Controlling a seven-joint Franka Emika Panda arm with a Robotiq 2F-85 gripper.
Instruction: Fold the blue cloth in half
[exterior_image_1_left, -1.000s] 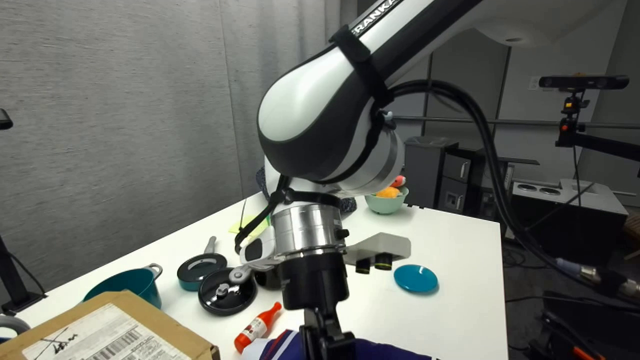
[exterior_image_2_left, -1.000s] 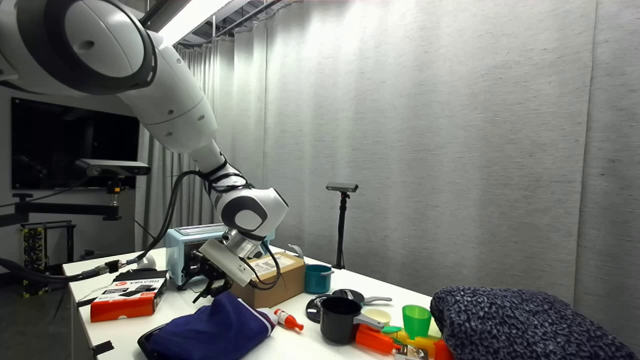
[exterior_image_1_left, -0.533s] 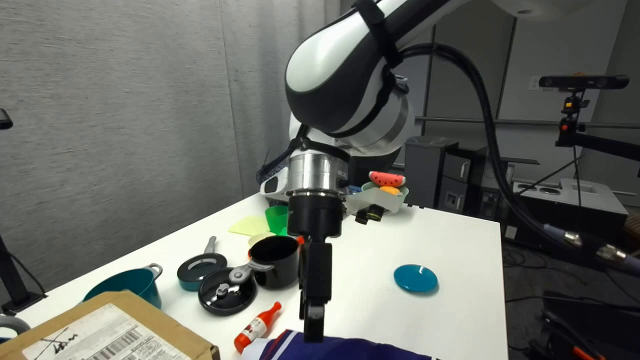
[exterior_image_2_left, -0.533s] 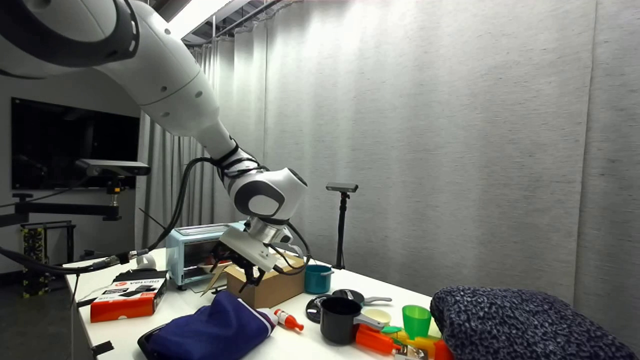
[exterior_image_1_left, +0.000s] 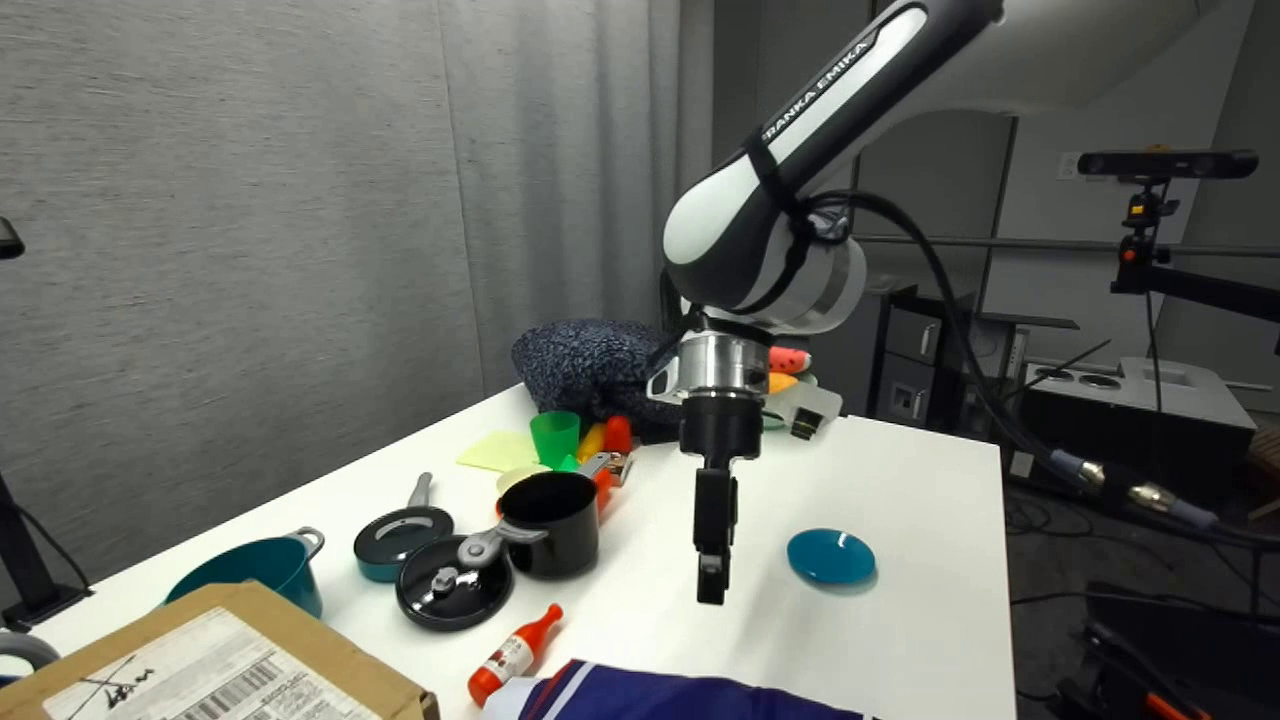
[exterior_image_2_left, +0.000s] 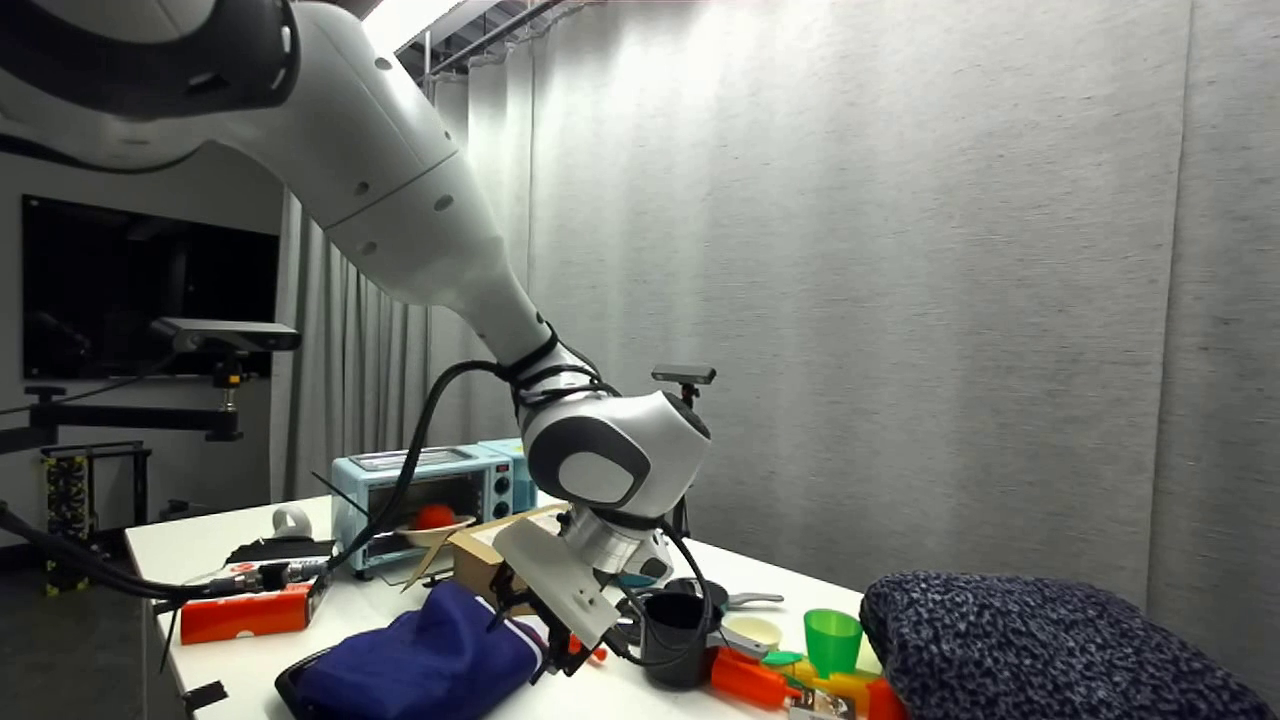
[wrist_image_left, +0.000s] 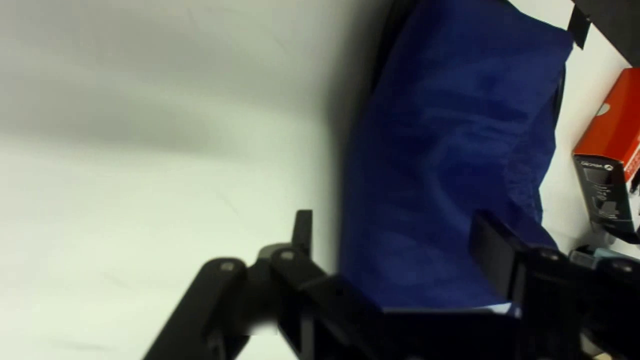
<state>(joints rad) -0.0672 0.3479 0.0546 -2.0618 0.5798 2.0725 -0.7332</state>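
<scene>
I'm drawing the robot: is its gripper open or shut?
The gripper is open: in the wrist view its fingers stand apart, blue cloth showing between them.

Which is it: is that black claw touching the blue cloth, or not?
Apart. In an exterior view, a strip of white table shows plainly between the lower end of the gripper and the blue cloth.

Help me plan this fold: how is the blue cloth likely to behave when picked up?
The blue cloth is probably floppy, since it sags into soft creases and a rounded peak. Pinched at one spot, it would likely droop around the grip, as nothing visible stiffens it. It might also catch on the dark edge showing beneath it.
</scene>
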